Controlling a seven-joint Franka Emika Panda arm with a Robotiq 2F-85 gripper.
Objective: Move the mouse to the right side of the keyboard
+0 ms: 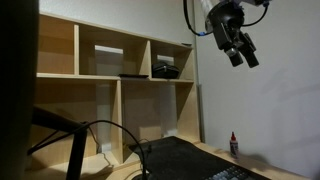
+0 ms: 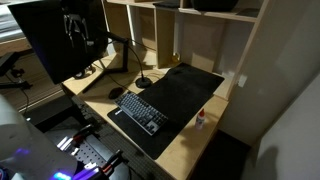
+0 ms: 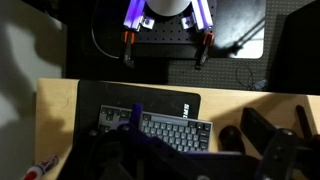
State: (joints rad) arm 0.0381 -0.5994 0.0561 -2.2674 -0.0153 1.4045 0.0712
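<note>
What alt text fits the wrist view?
Top-down view of a desk: a keyboard lies on a black mat, a dark mouse beside one end. A red-capped bottle stands at lower left, and the purple-lit robot base sits at the top.

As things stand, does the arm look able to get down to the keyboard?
Probably yes. The end effector hangs high above the desk, and the keyboard lies below it in the wrist view, with only the gripper's own parts covering some of it.

Pale wooden desk (image 2: 190, 150) carries 1 black mat (image 2: 190, 85) — keyboard (image 2: 140, 110) on the mat's near end, mouse (image 2: 118, 93) at its edge, red-capped bottle (image 2: 203, 119) just beside the opposite edge.
</note>
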